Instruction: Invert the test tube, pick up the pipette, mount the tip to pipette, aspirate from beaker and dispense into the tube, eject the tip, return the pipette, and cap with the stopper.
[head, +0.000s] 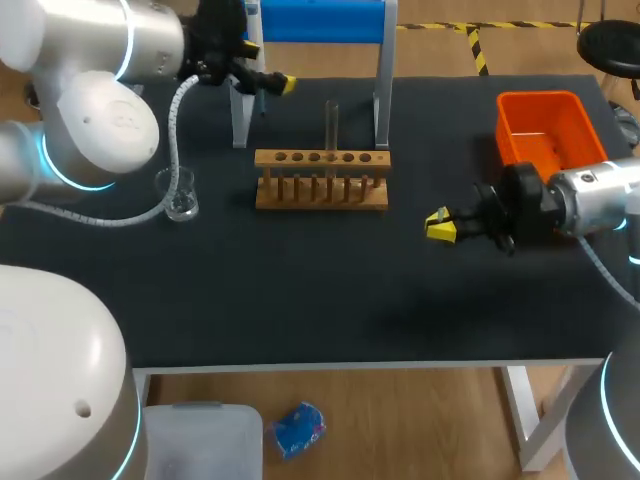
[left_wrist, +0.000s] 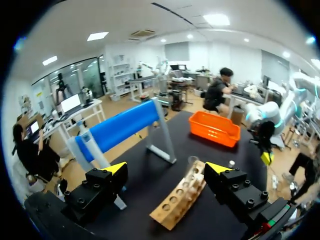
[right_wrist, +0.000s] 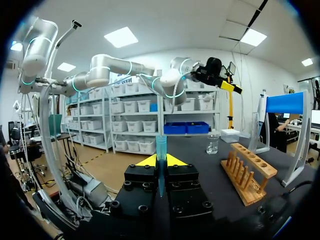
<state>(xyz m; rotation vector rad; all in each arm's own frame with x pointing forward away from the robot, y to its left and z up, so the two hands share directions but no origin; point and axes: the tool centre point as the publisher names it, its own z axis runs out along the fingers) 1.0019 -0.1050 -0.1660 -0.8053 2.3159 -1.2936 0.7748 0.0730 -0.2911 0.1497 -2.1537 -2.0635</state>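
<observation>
Yellow-tipped right gripper (head: 437, 225) level around pipette tip (right_wrist: 160, 148)

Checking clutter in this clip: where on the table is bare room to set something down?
Bare: the table's front strip, nearer than the rack and right gripper; also between rack and orange bin. Crowded: back left, around blue stand, left gripper and beaker.

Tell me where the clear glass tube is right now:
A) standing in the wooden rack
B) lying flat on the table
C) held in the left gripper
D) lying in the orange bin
A: the glass tube stands upright in one of the holes of the wooden rack in the middle of the table.
</observation>
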